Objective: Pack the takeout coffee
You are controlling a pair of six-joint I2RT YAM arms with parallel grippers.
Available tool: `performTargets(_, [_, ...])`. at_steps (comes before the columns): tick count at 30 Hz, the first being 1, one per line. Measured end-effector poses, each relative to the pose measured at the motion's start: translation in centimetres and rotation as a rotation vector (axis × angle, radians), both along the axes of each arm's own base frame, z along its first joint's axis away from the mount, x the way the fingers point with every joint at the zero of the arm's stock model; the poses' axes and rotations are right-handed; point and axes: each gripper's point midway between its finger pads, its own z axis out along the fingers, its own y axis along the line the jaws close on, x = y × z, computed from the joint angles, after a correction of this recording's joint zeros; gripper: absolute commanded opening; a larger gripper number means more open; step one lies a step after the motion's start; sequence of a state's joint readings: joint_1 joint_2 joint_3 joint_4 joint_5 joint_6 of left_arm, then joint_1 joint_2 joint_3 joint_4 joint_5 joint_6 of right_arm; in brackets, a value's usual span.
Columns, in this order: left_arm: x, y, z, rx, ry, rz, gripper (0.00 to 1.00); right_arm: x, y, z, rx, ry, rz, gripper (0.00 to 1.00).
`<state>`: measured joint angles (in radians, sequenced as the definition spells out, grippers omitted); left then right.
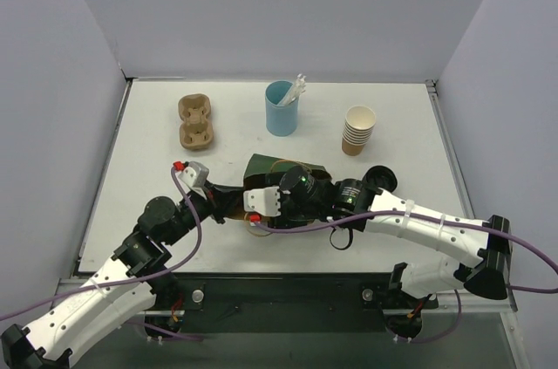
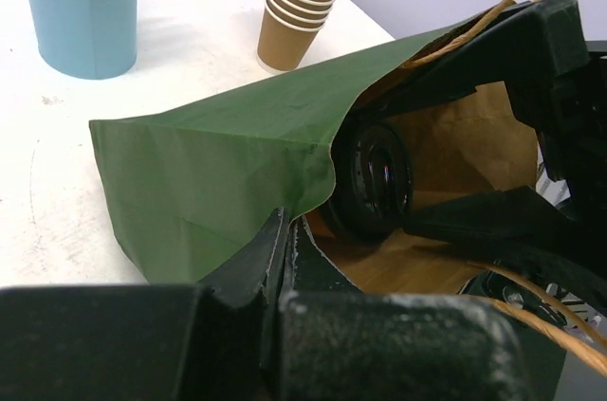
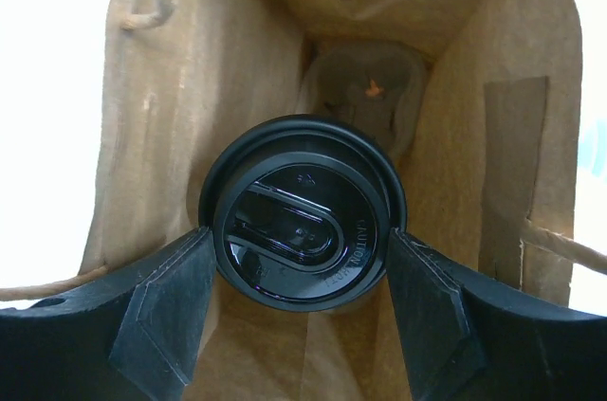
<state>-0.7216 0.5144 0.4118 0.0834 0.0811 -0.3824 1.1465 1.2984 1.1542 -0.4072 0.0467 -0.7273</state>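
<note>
The green paper bag point(image 1: 266, 166) stands upright mid-table, its brown inside showing in the right wrist view point(image 3: 218, 69). The takeout coffee, seen by its round black lid point(image 3: 302, 214), is inside the bag's mouth, lid facing the camera. My right gripper point(image 3: 300, 245) is shut on it, one finger on each side. The lid also shows in the left wrist view point(image 2: 375, 178), under the bag's upper flap point(image 2: 209, 164). My left gripper point(image 2: 287, 226) is shut on the bag's left edge at the mouth. A pale rounded shape point(image 3: 365, 88) lies deep in the bag.
A light-blue cup with white sticks point(image 1: 282, 107) and a stack of brown paper cups point(image 1: 358, 129) stand at the back. A brown cardboard cup carrier point(image 1: 195, 119) lies back left. Grey walls close in three sides.
</note>
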Motion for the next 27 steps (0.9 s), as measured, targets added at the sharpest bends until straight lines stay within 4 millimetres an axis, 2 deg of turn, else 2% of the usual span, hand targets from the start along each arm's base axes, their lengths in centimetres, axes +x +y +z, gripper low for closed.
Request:
performTargets(10, [0.9, 0.3, 0.0, -0.059, 0.072, 0.072, 0.0, 1.7, -0.3, 0.6, -0.042, -0.072, -0.002, 0.2])
performTargets(15, [1.6, 0.6, 0.7, -0.077, 0.089, 0.115, 0.0, 2.3, -0.7, 0.8, -0.09, -0.122, 0.031, 0.2])
performTargets(27, [2.3, 1.1, 1.4, -0.137, 0.118, 0.182, 0.0, 3.7, -0.6, -1.1, -0.188, -0.109, 0.027, 0.2])
